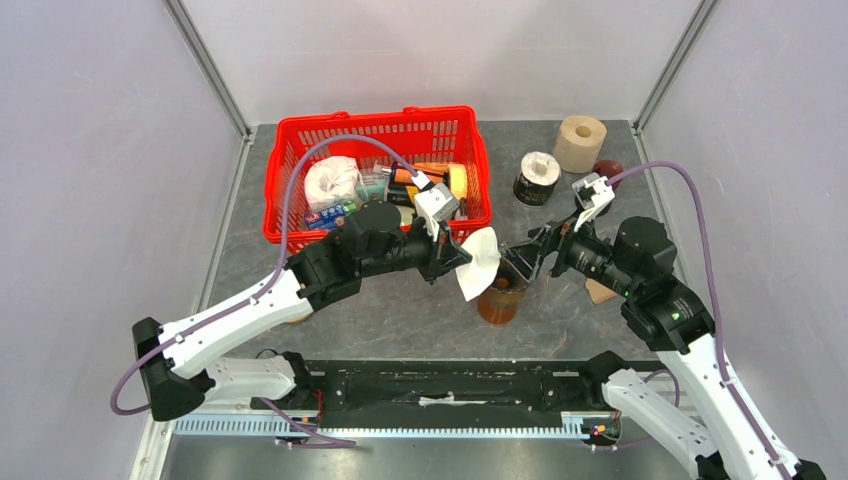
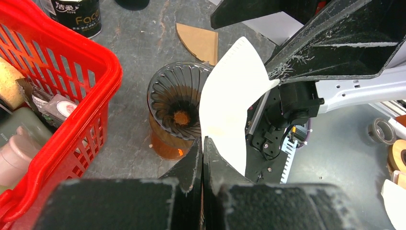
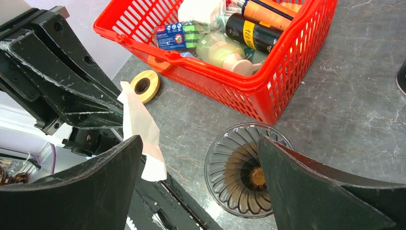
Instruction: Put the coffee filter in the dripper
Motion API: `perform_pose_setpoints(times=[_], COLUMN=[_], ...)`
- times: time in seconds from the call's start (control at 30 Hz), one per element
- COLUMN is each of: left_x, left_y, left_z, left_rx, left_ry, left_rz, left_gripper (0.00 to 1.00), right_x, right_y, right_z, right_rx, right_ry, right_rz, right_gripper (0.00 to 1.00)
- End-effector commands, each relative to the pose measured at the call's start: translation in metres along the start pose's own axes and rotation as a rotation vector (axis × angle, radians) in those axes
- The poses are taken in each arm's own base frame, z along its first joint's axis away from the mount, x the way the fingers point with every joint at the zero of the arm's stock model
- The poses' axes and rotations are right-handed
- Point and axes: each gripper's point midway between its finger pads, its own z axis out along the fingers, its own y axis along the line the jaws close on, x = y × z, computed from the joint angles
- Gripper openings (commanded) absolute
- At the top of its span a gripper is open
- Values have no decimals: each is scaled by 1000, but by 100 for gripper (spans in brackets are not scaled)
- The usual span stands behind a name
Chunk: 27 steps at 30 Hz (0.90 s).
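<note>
My left gripper (image 1: 452, 252) is shut on a white paper coffee filter (image 1: 478, 262), holding it in the air just left of and above the dripper (image 1: 500, 296). In the left wrist view the filter (image 2: 230, 103) fans up from the closed fingertips beside the ribbed smoked-glass dripper (image 2: 177, 103) on its amber base. My right gripper (image 1: 528, 258) is open and empty over the dripper; in the right wrist view its fingers straddle the dripper (image 3: 239, 167), with the filter (image 3: 140, 128) hanging to the left.
A red basket (image 1: 290, 180) of bottles and packets stands at the back left. A toilet paper roll in a dark wrapper (image 1: 536, 179), a brown toilet paper roll (image 1: 580, 143) and a brown paper filter (image 2: 200, 42) lie behind and right. A yellow tape ring (image 3: 145, 85) lies near the basket.
</note>
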Motion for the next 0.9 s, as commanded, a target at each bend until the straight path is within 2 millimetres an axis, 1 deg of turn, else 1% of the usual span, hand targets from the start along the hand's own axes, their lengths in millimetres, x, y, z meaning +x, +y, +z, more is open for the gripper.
perform_pose_setpoints(times=[0.0, 0.3, 0.67, 0.87], left_x=[-12, -11, -8, -11], left_y=[0, 2, 1, -4], left_z=[-1, -2, -1, -2], left_rx=[-7, -16, -9, 17], left_ry=[-26, -26, -11, -22], left_rz=[13, 14, 19, 26], left_gripper=[2, 2, 2, 2], right_x=[-9, -7, -12, -12], right_y=[12, 12, 14, 0], right_z=[-5, -10, -12, -7], right_rx=[-37, -32, -33, 39], right_ry=[-10, 1, -16, -21], right_rz=[3, 1, -9, -10], right_gripper=[97, 97, 97, 97])
